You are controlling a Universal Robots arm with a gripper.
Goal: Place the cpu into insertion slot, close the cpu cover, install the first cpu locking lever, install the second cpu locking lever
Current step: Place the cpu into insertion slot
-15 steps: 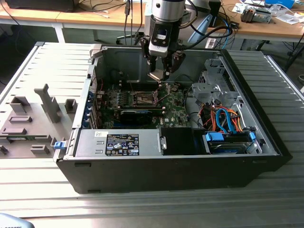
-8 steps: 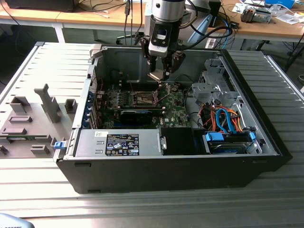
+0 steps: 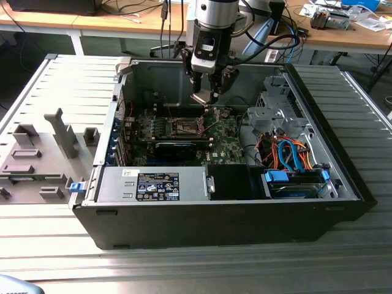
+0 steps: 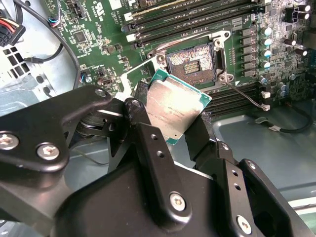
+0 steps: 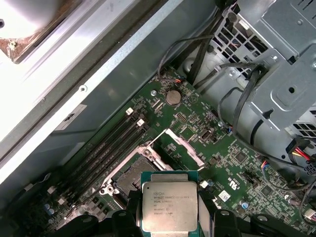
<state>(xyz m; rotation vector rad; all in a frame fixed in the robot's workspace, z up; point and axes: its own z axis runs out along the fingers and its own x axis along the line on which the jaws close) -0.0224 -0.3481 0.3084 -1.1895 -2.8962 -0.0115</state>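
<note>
My gripper (image 3: 203,96) hangs inside the open computer case, shut on the cpu (image 4: 173,108), a pale silver square plate with a green edge. Both wrist views show the cpu (image 5: 170,206) pinched between the black fingers (image 4: 148,133) and held tilted in the air. The insertion slot (image 4: 191,64) lies uncovered on the green board, a short way beyond the cpu and below it. The cpu cover (image 5: 189,147) stands swung up beside the insertion slot (image 5: 132,174). A thin wire lever (image 4: 243,95) sticks out loose from the socket's corner. In the exterior view the slot (image 3: 185,127) sits just below my fingertips.
Memory slots (image 4: 197,15) run beside the socket. A long black card (image 3: 177,147) and a large grey labelled box (image 3: 153,184) sit at the case's front. A metal drive cage (image 3: 275,116) with orange and blue cables (image 3: 288,153) is on the exterior view's right. Grey fixtures (image 3: 37,153) stand outside.
</note>
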